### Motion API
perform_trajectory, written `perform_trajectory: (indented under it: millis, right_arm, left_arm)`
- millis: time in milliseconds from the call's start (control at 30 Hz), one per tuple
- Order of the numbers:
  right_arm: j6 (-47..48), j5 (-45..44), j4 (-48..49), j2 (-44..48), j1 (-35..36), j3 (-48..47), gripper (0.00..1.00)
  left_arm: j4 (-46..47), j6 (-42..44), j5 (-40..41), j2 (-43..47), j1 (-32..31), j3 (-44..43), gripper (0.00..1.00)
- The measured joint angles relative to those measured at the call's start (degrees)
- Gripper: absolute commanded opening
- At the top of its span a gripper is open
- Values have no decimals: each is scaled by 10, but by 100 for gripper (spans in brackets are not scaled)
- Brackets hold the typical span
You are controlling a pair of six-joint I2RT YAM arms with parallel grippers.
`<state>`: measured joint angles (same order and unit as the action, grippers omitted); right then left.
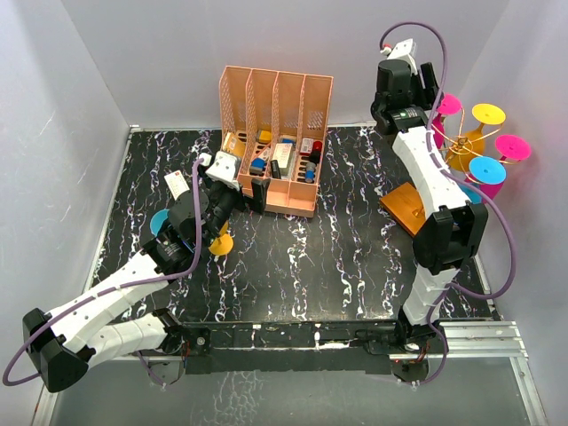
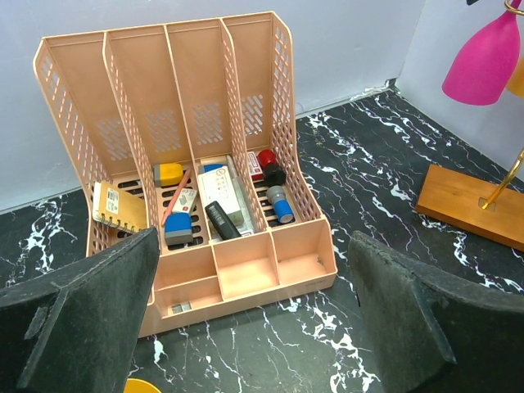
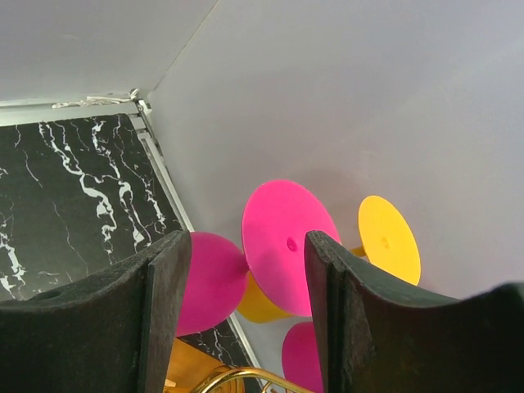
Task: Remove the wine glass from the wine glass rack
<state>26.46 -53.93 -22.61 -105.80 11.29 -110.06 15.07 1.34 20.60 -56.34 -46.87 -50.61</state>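
**Location.** The wine glass rack (image 1: 466, 146) stands in the upper right of the overhead view, close to the side wall. Its wooden base (image 1: 410, 209) is partly covered by the right arm. Several coloured glasses hang from it upside down, feet uppermost. The glass in question is the pink wine glass (image 3: 286, 246), at the centre of the right wrist view. Its round foot faces the camera, the bowl lies to the lower left of it, and the stem is hidden behind the foot.

**Grippers.** The right gripper (image 3: 246, 270) is up at the rack with its jaws parted, one finger on each side of the pink glass in the frame. No contact is visible and nothing is held. The left gripper (image 2: 254, 246) stands wide and empty before the peach organizer (image 2: 205, 123), well apart from the rack.

**Handling (judgement).** The glass looks opaque, moulded and rigid, and is likely light. Its surface appears smooth, so a pinch on the curved bowl could slip. The stem just below the foot is the better hold — narrow, and close to the wire hook carrying it. A yellow glass (image 3: 389, 237) hangs just beside it and could be knocked if the pink one swings. The rack may tip if the glass is dragged rather than slid out through the hook's open end.
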Motion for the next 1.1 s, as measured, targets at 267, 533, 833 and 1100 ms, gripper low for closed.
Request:
perform_trajectory:
  millis: [267,533,833,1100]
  right_arm:
    - [-17,26,-15,0,-14,-1,52]
    - [-30,46,-30,0,-30,-1,50]
    - [-30,52,-30,0,-37,-3,40]
    - [-26,56,-28,0,-37,-4,31]
  left_arm:
    - [0,2,3,0,0,0,97]
    - [0,2,6,0,0,0,97]
    - [0,2,11,0,-2,0,97]
    - [0,2,11,0,-2,0,97]
